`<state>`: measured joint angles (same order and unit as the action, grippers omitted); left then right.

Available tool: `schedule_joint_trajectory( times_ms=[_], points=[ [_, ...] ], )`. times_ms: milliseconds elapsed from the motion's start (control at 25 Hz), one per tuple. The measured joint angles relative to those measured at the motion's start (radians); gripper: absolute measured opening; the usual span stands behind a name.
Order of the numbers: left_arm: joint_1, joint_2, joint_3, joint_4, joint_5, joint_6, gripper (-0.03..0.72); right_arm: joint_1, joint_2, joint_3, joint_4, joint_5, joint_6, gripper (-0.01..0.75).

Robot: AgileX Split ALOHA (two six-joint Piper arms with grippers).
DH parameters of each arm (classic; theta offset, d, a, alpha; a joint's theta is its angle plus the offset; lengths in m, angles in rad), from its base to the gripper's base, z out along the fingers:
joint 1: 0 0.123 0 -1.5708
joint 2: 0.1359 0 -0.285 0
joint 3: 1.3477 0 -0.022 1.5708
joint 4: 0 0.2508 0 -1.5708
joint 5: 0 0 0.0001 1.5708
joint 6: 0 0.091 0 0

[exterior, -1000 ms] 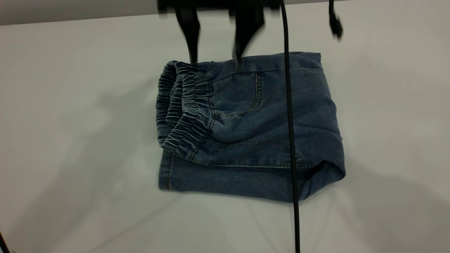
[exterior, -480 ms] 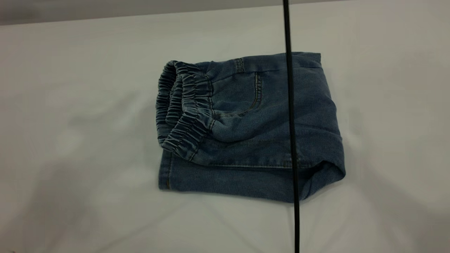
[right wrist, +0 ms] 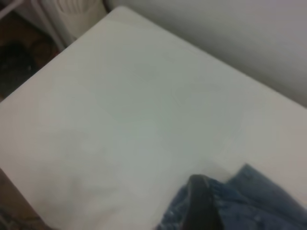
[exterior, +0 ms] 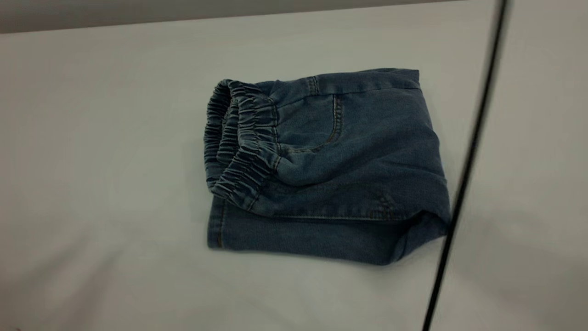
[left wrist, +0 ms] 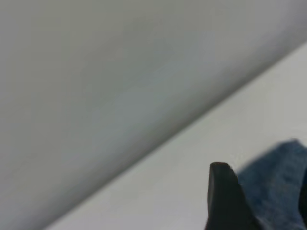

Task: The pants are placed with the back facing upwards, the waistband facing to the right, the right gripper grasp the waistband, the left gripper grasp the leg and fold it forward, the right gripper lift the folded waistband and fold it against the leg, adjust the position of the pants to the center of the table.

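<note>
The pants [exterior: 349, 161] lie folded into a compact rectangle near the middle of the table [exterior: 92, 138]. The ruched waistband [exterior: 239, 147] is doubled over at the bundle's left end, with one front pocket facing up. The printed leg is hidden inside the fold. Neither gripper shows in the exterior view. In the left wrist view my left gripper [left wrist: 263, 175] is raised clear of the denim [left wrist: 283, 187], its two black fingers partly apart and empty. In the right wrist view only part of my right gripper [right wrist: 201, 201] shows, above the pants [right wrist: 259, 201].
A thin black cable [exterior: 468, 161] hangs slanted just past the pants' right end. The table's far edge [exterior: 275, 14] meets a grey wall. Beyond a table corner [right wrist: 115, 9] in the right wrist view lie a white ribbed object [right wrist: 79, 12] and dark floor.
The open gripper that hung over the pants' far edge a second ago has left the exterior view. The cable has swung right and now slants. The pants have not moved.
</note>
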<state>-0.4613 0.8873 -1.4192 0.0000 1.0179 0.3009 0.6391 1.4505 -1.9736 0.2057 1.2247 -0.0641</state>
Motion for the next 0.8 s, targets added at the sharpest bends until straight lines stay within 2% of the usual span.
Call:
schedule_joint_trajectory(
  times_ms=[240,440,600,800],
  points=[
    [0.000,-0.110,0.002,-0.159,0.194,-0.109,0.344,0.000,-0.307,0.259,-0.050,-0.001,-0.026,0.416],
    [0.000,-0.194,0.058,-0.168,0.203,-0.231,0.344,0.000,-0.603,0.494,-0.090,-0.007,-0.009,0.416],
    [0.000,-0.291,0.161,-0.202,0.204,-0.242,0.344,0.000,-0.826,0.670,-0.092,-0.103,0.023,0.416],
    [0.000,-0.434,0.312,-0.208,0.204,-0.301,0.344,0.000,-1.090,0.868,-0.154,-0.115,0.091,0.416]
  ],
)
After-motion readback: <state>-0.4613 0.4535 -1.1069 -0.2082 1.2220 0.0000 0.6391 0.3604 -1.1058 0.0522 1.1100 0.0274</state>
